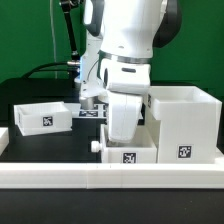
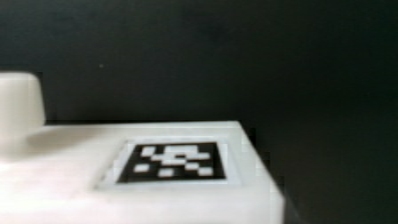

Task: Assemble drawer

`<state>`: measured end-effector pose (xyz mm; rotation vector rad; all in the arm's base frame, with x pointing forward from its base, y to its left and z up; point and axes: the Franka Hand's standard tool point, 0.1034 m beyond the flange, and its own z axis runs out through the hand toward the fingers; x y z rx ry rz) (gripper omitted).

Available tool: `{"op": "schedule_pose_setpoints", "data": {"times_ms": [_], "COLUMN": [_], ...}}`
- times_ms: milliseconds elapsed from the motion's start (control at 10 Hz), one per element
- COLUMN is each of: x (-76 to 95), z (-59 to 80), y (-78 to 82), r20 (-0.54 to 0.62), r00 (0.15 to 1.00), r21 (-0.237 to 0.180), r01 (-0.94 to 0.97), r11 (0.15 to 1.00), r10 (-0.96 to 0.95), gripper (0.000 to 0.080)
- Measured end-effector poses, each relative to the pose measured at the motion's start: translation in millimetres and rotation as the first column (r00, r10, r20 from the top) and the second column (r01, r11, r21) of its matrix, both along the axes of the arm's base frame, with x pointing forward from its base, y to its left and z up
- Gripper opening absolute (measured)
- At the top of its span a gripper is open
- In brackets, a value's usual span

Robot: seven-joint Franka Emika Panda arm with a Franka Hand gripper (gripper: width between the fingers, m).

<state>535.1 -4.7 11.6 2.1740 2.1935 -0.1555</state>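
– Where is the drawer now?
– It is in three bits. The big case (image 1: 186,122) stands on the exterior view's right. The left tray (image 1: 44,117) sits well apart from it, on the exterior view's left. The near tray (image 1: 128,152) is in the middle, just beside the case, and my arm (image 1: 130,60) hangs right over it.
– Is your gripper holding it?
– I cannot tell. The tray hides the gripper's fingertips. My wrist view only shows a white top with a tag (image 2: 178,162), very close and blurry.
– How do you do this bit well?
– I think I should go slow, keep the tray flat, and line it up straight with the case before I push.
– How many things?
– One case, two trays, one long rail (image 1: 110,180) along the near edge, and at least five tags on the drawer bits
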Motion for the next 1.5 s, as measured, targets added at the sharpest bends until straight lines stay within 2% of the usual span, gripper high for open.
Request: {"op": "schedule_pose_setpoints", "data": {"times_ms": [700,1200,1500], "x": [-2.6,-2.7,-3.1], "z": [-2.5,-2.7,-3.2], "y": [-0.3,9.9,8.8], "r20": [0.023,0.053,0.050], "r00": [1.000,0.998,0.999], "r21": [0.012,0.025,0.024], "r01": [0.008,-0.022,-0.019], "r11": [1.000,0.999,1.000], "r10": [-0.008,0.020,0.018], "gripper": [0.0042,0.0042,0.0042]}}
